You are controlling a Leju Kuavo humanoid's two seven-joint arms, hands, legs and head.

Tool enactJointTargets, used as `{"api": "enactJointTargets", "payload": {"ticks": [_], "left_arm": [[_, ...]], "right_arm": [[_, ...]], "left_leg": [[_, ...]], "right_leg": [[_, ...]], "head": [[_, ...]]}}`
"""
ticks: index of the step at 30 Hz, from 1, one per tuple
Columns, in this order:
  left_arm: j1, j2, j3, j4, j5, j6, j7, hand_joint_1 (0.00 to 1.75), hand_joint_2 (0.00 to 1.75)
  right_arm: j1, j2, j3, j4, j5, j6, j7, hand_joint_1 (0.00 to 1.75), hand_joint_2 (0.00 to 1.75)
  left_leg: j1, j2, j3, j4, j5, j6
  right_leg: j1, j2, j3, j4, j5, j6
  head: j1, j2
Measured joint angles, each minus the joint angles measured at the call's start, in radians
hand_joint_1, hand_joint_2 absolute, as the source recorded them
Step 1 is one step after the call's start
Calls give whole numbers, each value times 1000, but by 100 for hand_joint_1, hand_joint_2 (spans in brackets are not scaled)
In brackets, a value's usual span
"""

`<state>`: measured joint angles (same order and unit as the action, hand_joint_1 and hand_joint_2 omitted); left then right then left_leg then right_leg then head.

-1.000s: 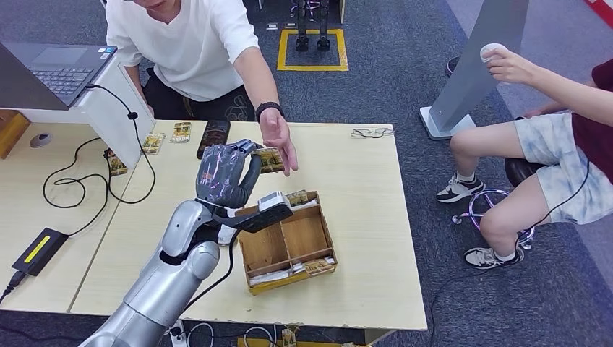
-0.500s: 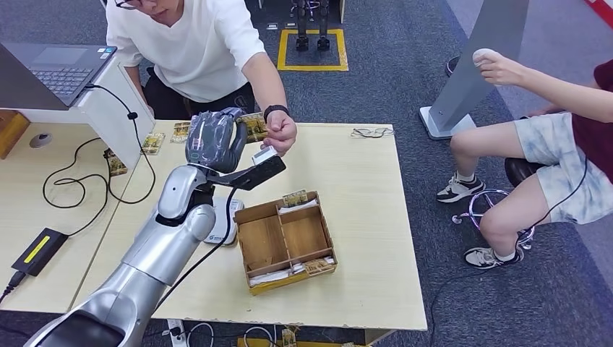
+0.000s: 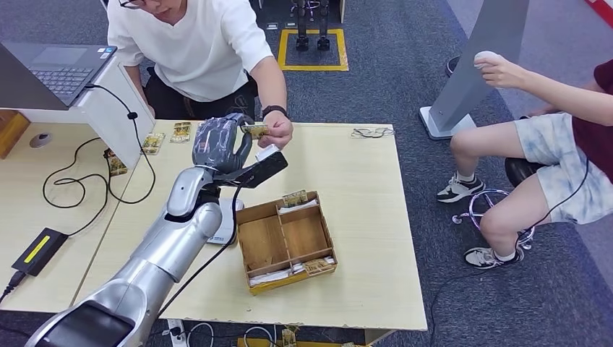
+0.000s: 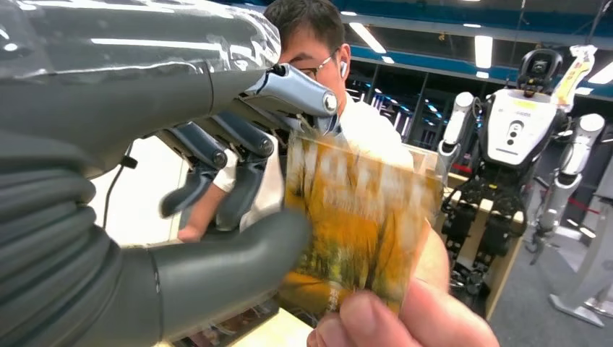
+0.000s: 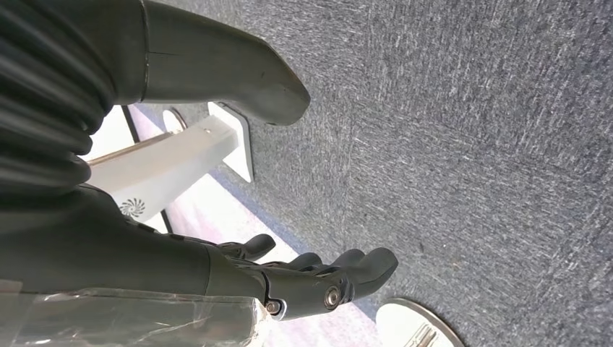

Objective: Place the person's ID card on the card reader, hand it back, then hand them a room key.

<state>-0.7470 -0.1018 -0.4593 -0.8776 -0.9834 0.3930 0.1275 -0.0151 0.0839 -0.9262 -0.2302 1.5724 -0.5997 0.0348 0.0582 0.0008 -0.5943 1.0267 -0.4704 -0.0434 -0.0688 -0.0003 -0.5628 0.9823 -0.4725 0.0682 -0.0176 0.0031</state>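
Above table (image 3: 361, 188), left hand (image 3: 217, 144) pinches card (image 3: 254, 130), long axis level toward person's hand (image 3: 278, 134).

The head view looked down from high over the counter (image 3: 361, 238). The left wrist view sat close behind the left hand (image 4: 217, 166), sharing the card (image 4: 358, 224). The right wrist view faced carpet (image 5: 470, 130).

- Even, bright overhead light in the head view; soft shadows lie on the bench (image 3: 347, 217).
- Ceiling strip lights (image 4: 486, 50) glare behind; the card (image 4: 354, 217) is blurred.
- The carpet (image 5: 470, 144) is sharp, the near hand (image 5: 318, 278) dark.
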Motion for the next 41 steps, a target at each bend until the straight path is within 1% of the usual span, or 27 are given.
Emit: {"api": "enactJointTargets", "payload": {"ticks": [15, 21, 25, 30, 33, 38, 41], "left_arm": [[16, 0, 0, 13, 11, 36, -12, 0, 175], [40, 2, 1, -4, 33, 49, -50, 0, 175], [84, 5, 2, -72, 72, 50, -88, 0, 175], [168, 17, 2, -210, 121, 68, -139, 0, 175], [217, 25, 2, -287, 137, 97, -164, 0, 175], [305, 35, 2, -412, 226, 173, -232, 0, 175], [338, 37, 3, -456, 248, 185, -244, 0, 175]], "right_arm": [[0, -1, 0, 0, -1, 0, -3, 0, 175], [1, -2, 0, 0, -3, -3, -1, 0, 175], [4, -2, -1, 0, -9, -3, -5, 0, 175], [12, -2, -7, 0, -21, -3, -9, 0, 175], [17, -2, -11, 0, -21, -3, -10, 0, 175], [26, -1, -25, -1, -23, -3, -12, 0, 175], [29, 1, -30, -1, -23, -3, -12, 0, 175]], "left_leg": [[0, 0, 0, 0, 0, 0], [0, 0, 0, 0, 0, 0], [0, 0, 0, 0, 0, 0], [0, 0, -1, 0, 0, 0], [0, 0, -1, 0, 0, 0], [0, 0, -1, 0, 0, 0], [0, 0, -1, 0, 0, 0]], "right_leg": [[0, 0, 0, 0, 0, 0], [0, 0, 0, 0, 0, 0], [0, 0, 0, 0, 0, 0], [0, 0, 0, 0, -1, 0], [0, 0, 0, 0, -1, 0], [0, 0, 0, 0, -1, 0], [0, 0, 0, 0, -1, 0]], "head": [[0, 0], [0, 0], [0, 0], [0, 0], [0, 0], [0, 0], [0, 0]]}}
